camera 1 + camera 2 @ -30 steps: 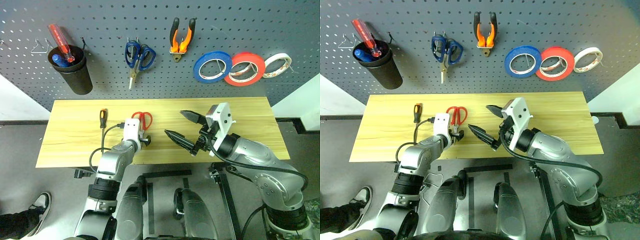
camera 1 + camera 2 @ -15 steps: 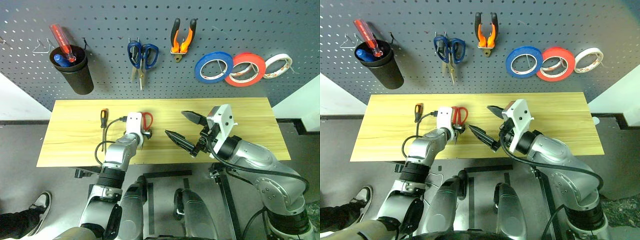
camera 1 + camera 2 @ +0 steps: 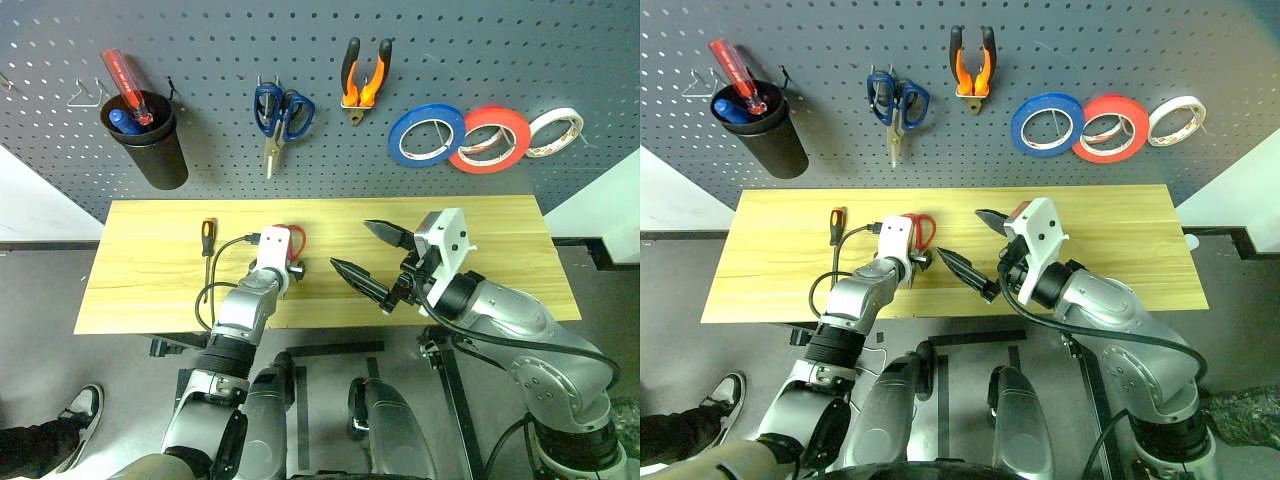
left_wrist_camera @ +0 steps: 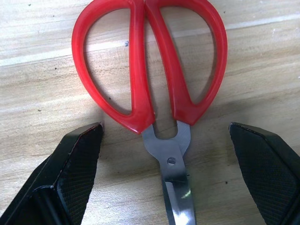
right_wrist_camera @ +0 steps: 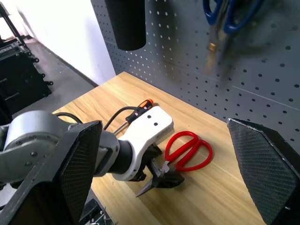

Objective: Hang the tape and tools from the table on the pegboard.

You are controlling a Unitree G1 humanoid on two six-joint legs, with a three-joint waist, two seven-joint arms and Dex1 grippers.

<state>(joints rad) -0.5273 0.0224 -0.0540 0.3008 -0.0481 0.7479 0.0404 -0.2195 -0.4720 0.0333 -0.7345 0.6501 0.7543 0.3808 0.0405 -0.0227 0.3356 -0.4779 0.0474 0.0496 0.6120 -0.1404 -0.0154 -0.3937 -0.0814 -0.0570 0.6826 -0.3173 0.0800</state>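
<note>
Left wrist view shows the left gripper [image 4: 166,178] with its fingers [image 4: 77,161] spread wide, one on each side of the red-handled scissors [image 4: 150,75], gripping nothing. The scissors lie flat on the bench [image 4: 42,89], blades toward the camera and handles away; neither finger touches them. From the head camera, the left gripper [image 3: 283,275] sits low over the scissors [image 3: 294,239], midway between the near and far edges of the bench [image 3: 150,280] and left of its middle. The right gripper [image 3: 375,260] hangs above the middle of the bench near its front edge, its fingers [image 3: 358,280] wide apart and empty. The small screwdriver [image 3: 206,238] with the orange-and-black handle lies left of the scissors, nearer the bench's left end. Behind the far edge stands the pegboard [image 3: 200,160]. On it hang the pliers [image 3: 362,78], the blue tape [image 3: 426,134], a red-orange roll [image 3: 490,138], a white roll [image 3: 555,131], blue-handled scissors [image 3: 281,112], and a black cup [image 3: 148,138] holding a red-handled screwdriver [image 3: 124,86].
</note>
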